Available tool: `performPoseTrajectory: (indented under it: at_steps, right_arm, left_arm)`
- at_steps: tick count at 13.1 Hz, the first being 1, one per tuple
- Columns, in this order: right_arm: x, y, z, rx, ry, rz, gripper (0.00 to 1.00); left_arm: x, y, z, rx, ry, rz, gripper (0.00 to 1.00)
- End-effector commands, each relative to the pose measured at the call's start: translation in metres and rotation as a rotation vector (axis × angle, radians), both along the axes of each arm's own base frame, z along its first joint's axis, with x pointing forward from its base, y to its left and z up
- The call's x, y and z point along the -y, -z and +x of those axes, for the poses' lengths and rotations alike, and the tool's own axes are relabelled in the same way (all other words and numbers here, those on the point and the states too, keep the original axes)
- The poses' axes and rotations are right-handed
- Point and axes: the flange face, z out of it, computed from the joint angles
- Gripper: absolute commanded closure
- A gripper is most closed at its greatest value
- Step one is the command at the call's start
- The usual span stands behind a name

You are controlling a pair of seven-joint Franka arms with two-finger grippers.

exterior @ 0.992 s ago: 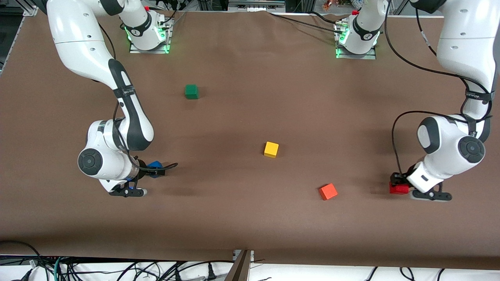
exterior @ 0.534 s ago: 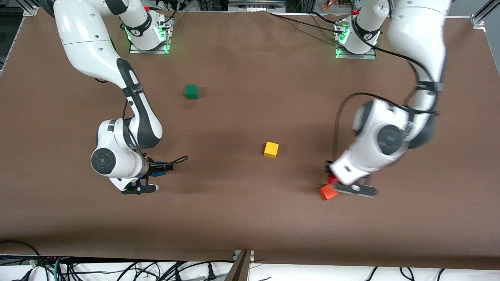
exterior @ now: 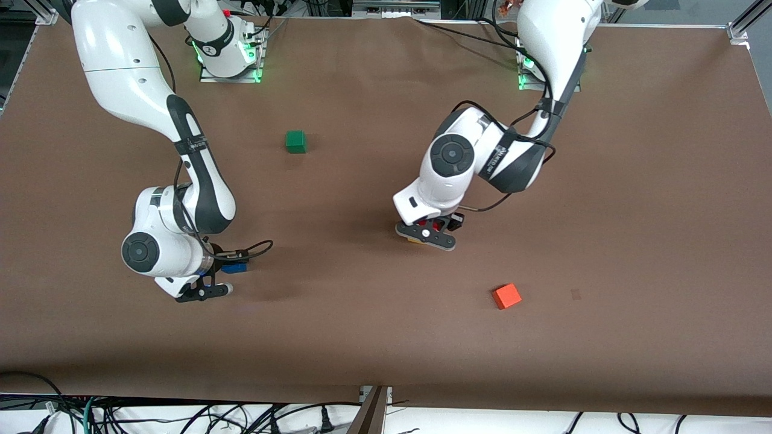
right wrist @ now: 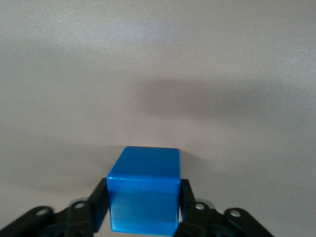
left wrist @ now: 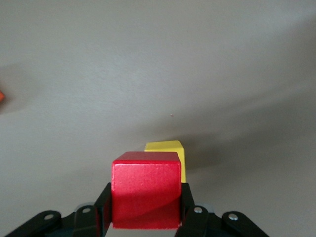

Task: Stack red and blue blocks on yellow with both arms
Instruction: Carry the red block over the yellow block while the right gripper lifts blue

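Observation:
My left gripper [exterior: 432,231] is shut on the red block [exterior: 435,226] and holds it over the yellow cube [exterior: 414,240], which is nearly hidden under the hand in the front view. In the left wrist view the red block [left wrist: 145,190] sits between the fingers of the left gripper [left wrist: 145,198], with the yellow cube [left wrist: 168,148] just past it and lower. My right gripper [exterior: 229,269] is closing on the blue block [exterior: 236,267], low over the table toward the right arm's end. The right wrist view shows the blue block [right wrist: 144,190] between the fingers of the right gripper [right wrist: 144,198].
A green cube [exterior: 295,141] lies near the right arm's base. An orange cube [exterior: 506,296] lies nearer the front camera than the yellow cube; its edge shows in the left wrist view [left wrist: 1,96]. The brown table [exterior: 362,337] has cables along its front edge.
The left arm has swung from the left arm's end of the table, carrying the red block past the orange cube to over the yellow cube. The right arm shifted only slightly, now closing on the blue block.

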Motion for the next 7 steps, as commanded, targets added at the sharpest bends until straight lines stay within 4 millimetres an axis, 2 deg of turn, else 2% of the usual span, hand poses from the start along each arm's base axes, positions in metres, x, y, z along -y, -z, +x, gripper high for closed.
performPoseTrajectory:
  at_steps: [1, 2, 3, 7]
  right_arm:
    - [0.0, -0.007, 0.001, 0.0, -0.008, 0.008, 0.72]
    - [0.0, -0.01, 0.001, -0.011, -0.007, 0.01, 0.8]
    - [-0.002, -0.021, 0.005, -0.016, -0.011, 0.009, 0.8]
    - [-0.015, -0.086, 0.022, -0.047, 0.015, 0.002, 0.8]
  left_arm:
    - [0.002, 0.016, -0.007, -0.008, 0.032, 0.025, 1.0]
    - [0.005, 0.025, -0.01, -0.007, 0.051, 0.033, 1.0]
    - [0.006, 0.031, -0.01, 0.02, 0.075, 0.05, 1.0]
    - [0.023, 0.053, -0.017, 0.061, 0.12, 0.049, 1.0]
